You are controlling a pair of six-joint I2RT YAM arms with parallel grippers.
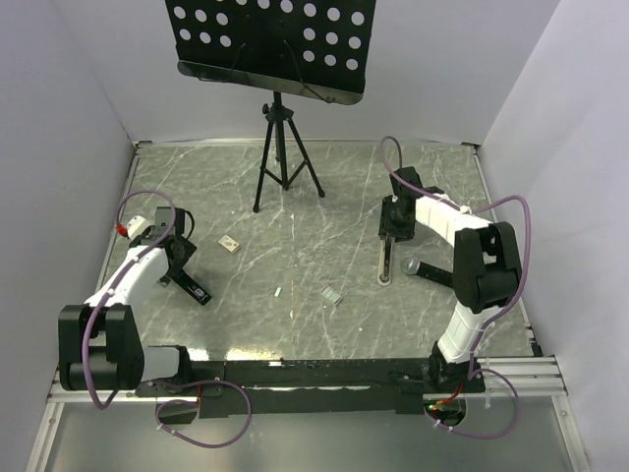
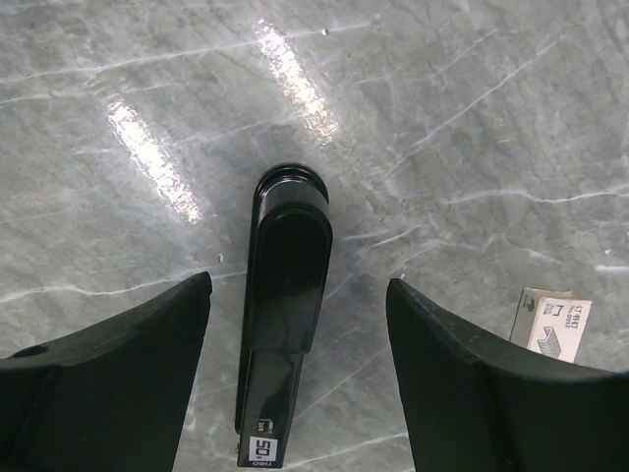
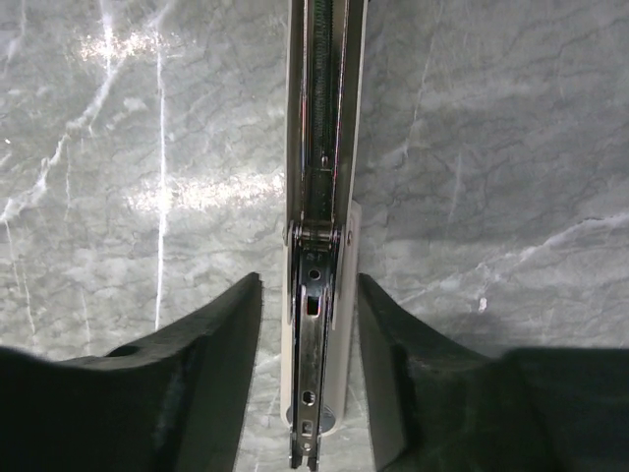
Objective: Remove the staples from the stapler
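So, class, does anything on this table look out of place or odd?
Yes: two separate staplers lie apart, a closed black one at the left gripper, an opened one with its silvery channel showing at the right gripper. A small grey strip sits loose between them.

I work in a robotics lab cell: plain white walls (image 1: pixel 88 79) box in a grey marble-patterned tabletop (image 1: pixel 334 197). My 2 black-and-white arms (image 1: pixel 133 280) (trailing purple cables (image 1: pixel 147 194)) bolt to an aluminium rail (image 1: pixel 521 374), facing a black perforated panel on a tripod (image 1: pixel 256 51).
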